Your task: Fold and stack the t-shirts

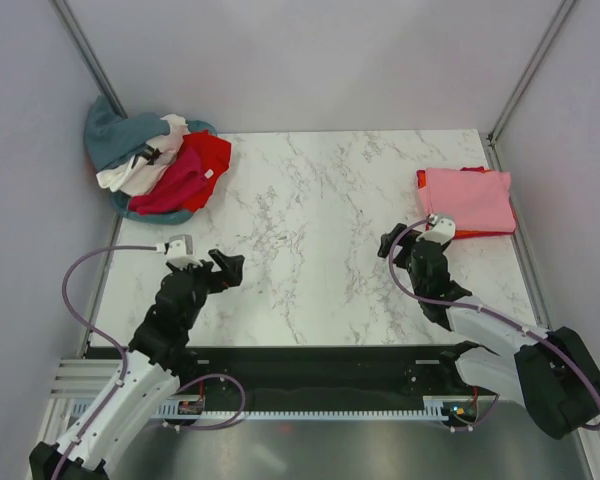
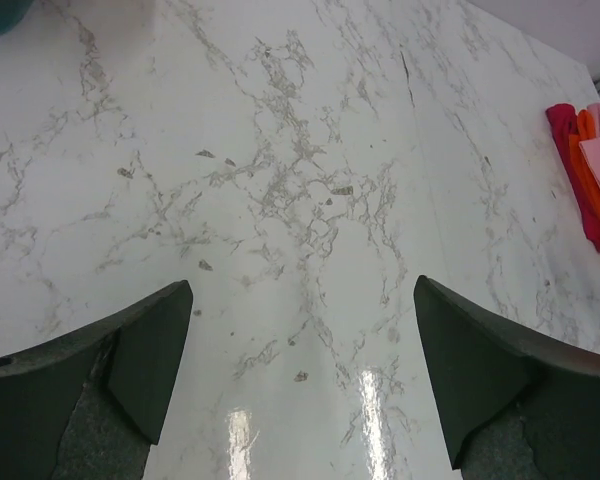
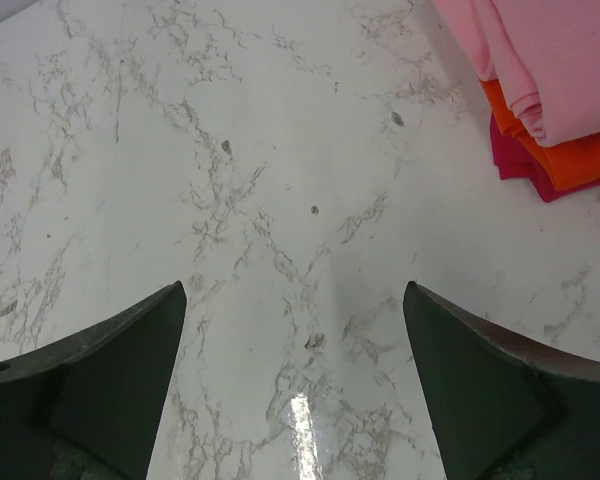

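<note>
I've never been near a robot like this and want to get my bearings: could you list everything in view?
Table: one, white marble pattern, under everything.
Basket: one, teal, far left corner of the table.
Loose shirts: at least four, blue-grey, white, red and magenta, heaped in the basket.
Folded shirts: three showing, pink on orange on magenta, stacked at the far right.
Cables: two, purple, one along each arm.
Left tool: one, black, open and empty, over bare table on the near left.
Right tool: one, black, open and empty, over bare table near the folded stack.
</note>
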`<act>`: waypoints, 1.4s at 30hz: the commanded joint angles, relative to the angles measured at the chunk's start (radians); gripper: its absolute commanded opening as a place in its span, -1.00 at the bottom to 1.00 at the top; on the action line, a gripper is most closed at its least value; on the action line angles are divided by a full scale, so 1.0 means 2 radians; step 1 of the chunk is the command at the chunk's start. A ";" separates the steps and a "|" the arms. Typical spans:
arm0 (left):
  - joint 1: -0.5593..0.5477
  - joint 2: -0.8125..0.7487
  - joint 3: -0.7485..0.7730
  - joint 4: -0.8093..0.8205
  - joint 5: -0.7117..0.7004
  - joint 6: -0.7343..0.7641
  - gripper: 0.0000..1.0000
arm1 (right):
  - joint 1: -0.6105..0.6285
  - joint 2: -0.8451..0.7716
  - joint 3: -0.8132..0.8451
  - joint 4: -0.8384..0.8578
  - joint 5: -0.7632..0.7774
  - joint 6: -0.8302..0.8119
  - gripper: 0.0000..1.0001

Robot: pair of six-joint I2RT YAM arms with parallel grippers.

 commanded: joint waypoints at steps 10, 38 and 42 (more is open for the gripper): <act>0.038 0.218 0.268 -0.179 -0.065 -0.100 1.00 | 0.002 0.001 0.013 0.006 -0.006 0.006 0.96; 0.292 0.804 0.918 -0.222 -0.046 -0.081 0.90 | 0.002 0.044 0.014 0.017 0.002 0.016 0.96; 0.302 0.844 0.948 -0.222 -0.047 -0.081 0.87 | 0.002 0.051 0.017 0.017 0.003 0.017 0.96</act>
